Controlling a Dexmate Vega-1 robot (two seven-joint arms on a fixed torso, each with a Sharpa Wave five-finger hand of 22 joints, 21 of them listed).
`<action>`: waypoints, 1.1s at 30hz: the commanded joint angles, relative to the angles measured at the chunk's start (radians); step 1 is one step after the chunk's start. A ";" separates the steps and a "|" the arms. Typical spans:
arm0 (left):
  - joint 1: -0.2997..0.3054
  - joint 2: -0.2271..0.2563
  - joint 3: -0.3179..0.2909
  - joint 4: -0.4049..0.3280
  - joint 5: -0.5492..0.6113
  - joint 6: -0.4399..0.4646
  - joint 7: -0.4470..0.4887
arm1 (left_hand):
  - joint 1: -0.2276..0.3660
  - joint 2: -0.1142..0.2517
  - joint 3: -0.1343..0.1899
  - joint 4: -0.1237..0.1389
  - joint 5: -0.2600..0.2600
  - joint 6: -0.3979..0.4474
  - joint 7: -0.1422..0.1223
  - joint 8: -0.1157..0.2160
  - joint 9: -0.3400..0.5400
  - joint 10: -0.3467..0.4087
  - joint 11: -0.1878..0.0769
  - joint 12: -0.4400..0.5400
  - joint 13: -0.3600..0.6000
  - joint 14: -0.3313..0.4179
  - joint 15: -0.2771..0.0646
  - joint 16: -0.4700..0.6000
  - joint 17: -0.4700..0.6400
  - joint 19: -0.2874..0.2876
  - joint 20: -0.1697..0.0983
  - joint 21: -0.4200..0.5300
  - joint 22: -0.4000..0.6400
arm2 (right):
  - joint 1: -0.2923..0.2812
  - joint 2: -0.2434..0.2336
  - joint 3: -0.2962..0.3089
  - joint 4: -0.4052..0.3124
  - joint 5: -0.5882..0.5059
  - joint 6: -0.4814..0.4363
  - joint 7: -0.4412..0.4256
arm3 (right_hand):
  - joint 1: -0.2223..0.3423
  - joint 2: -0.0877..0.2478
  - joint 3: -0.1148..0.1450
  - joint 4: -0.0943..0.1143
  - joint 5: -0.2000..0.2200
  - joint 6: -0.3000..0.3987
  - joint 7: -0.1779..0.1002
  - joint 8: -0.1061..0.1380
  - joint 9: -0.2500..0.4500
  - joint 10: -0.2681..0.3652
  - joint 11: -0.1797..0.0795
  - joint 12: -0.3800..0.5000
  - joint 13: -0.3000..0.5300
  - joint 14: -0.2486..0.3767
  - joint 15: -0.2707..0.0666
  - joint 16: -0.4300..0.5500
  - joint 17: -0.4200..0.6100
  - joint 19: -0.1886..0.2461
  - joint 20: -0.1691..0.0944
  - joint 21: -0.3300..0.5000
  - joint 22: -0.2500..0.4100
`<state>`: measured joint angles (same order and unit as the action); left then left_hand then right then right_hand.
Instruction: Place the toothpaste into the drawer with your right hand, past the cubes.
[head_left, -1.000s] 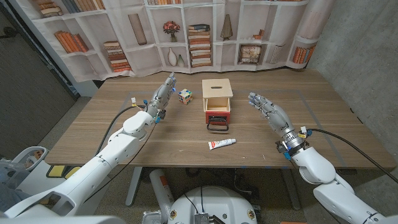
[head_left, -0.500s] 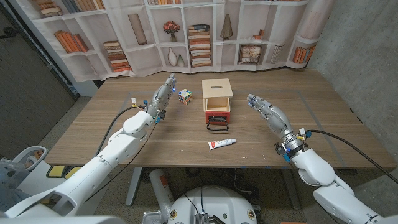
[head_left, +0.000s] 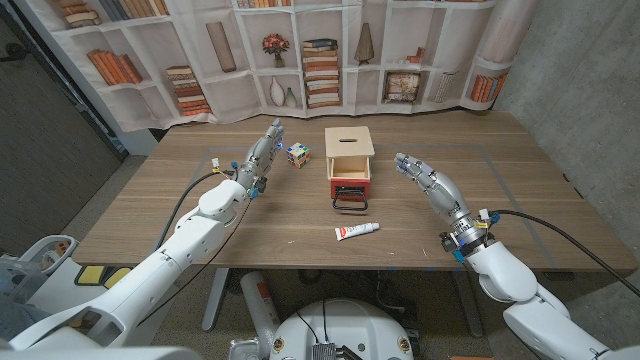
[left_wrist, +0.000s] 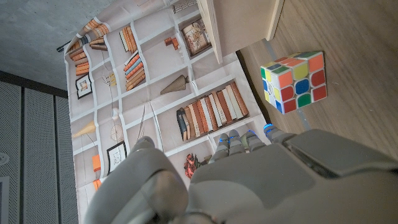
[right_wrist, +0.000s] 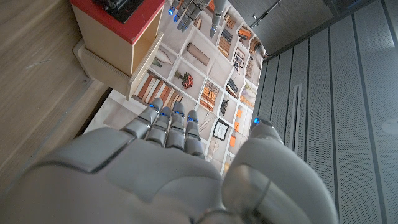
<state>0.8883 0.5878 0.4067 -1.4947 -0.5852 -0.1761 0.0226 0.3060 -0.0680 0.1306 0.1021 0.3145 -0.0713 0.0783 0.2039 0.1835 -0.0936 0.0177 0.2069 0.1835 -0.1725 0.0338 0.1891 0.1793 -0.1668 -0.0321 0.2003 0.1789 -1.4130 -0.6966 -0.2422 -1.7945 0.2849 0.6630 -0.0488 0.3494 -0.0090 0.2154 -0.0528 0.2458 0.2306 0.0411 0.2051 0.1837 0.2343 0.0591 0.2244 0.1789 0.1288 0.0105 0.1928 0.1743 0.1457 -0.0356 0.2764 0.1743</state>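
Observation:
A white toothpaste tube (head_left: 357, 231) with a red end lies on the wooden table (head_left: 520, 190) near the front edge, just in front of a small wooden box (head_left: 350, 150). The box's red drawer front (head_left: 350, 187) and black handle (head_left: 348, 205) face me. My right hand (head_left: 425, 177) hovers open to the right of the box, fingers spread, well apart from the tube. A colourful puzzle cube (head_left: 298, 154) stands left of the box. My left hand (head_left: 262, 152) is open beside the cube, fingers straight. The cube (left_wrist: 293, 81) sits just right of my left hand (left_wrist: 249, 180); the box (right_wrist: 118, 37) lies left of my right hand (right_wrist: 161, 168).
A backdrop printed with bookshelves (head_left: 300, 60) hangs behind the table's far edge. A concrete wall (head_left: 580, 90) stands to the right. Bare tabletop stretches between the tube and my right arm and along the front left.
My right hand has edged slightly left, toward the box. The left hand, the cube and the toothpaste stay where they were.

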 joint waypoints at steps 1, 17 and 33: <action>0.006 0.002 -0.002 0.000 -0.007 0.003 0.000 | 0.004 0.008 -0.005 -0.001 0.003 0.006 0.002 -0.003 0.002 0.003 0.003 -0.001 0.003 0.000 -0.002 -0.002 0.001 -0.031 -0.014 0.001 0.002 | -0.011 0.007 0.003 -0.011 -0.052 0.002 -0.026 | 0.013 0.000 0.002 -0.008 -0.004 0.016 0.000 0.003 0.005 0.009 0.004 0.007 0.005 0.005 -0.003 -0.004 0.003 0.009 -0.007 -0.005 0.005; 0.007 -0.001 0.000 -0.013 0.002 0.004 0.013 | 0.005 0.010 -0.008 -0.001 0.003 0.004 0.001 -0.005 0.002 0.002 0.004 -0.002 0.003 0.000 -0.002 -0.003 0.001 -0.031 -0.015 0.001 0.002 | -0.030 0.011 0.022 -0.027 -0.144 -0.001 -0.065 | 0.046 0.002 0.010 -0.032 -0.003 0.069 -0.008 0.015 0.005 0.042 -0.002 0.012 0.004 0.021 -0.014 -0.004 0.002 0.026 -0.012 -0.014 0.005; 0.035 0.006 -0.008 -0.042 -0.002 -0.002 0.026 | 0.006 0.011 -0.010 -0.001 0.002 0.004 0.000 -0.005 0.003 0.002 0.003 -0.002 0.003 0.000 -0.003 -0.003 0.001 -0.032 -0.010 0.000 0.002 | -0.065 0.006 0.043 -0.063 -0.242 -0.028 -0.108 | 0.058 0.002 0.013 -0.041 -0.003 0.083 -0.013 0.015 0.005 0.046 -0.005 0.010 0.004 0.023 -0.019 -0.006 0.002 0.027 -0.011 -0.020 0.006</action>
<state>0.9034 0.5867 0.4064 -1.5131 -0.5847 -0.1742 0.0370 0.3100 -0.0641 0.1240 0.1007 0.3145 -0.0713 0.0782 0.1992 0.1835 -0.0937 0.0178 0.2069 0.1835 -0.1725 0.0338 0.1891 0.1790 -0.1668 -0.0321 0.2003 0.1789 -1.4541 -0.6860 -0.2128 -1.8350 0.1000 0.6527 -0.1302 0.3905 -0.0079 0.2251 -0.0873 0.2458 0.3039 0.0251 0.2184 0.1837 0.2707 0.0584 0.2323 0.1789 0.1469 -0.0074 0.1887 0.1743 0.1654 -0.0413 0.2587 0.1743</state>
